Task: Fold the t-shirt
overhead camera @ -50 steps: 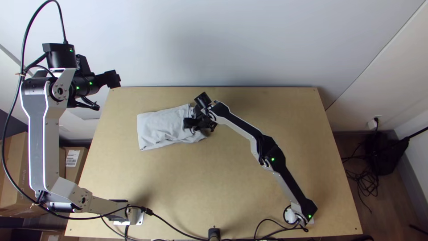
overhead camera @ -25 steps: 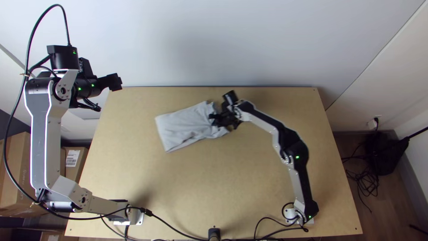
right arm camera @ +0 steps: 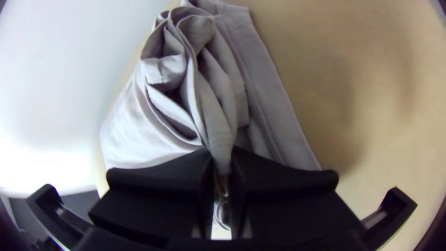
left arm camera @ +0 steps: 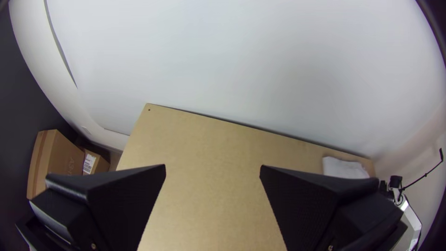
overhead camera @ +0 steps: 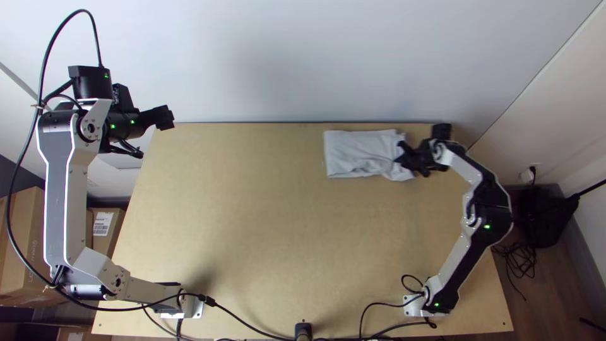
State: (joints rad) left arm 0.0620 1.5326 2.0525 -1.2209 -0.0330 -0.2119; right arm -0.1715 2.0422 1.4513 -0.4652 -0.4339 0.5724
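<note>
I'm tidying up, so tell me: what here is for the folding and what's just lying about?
For the folding:
- grey t-shirt, bunched where it's held
- right gripper, jaws closed on the shirt
- left gripper, jaws apart, holding nothing
- table

Lying about:
- cardboard boxes
- tangled black cables on the floor

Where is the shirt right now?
In the top view, the shirt lies at the table's far right, near the wall, its right end pinched in the right tool.
</note>
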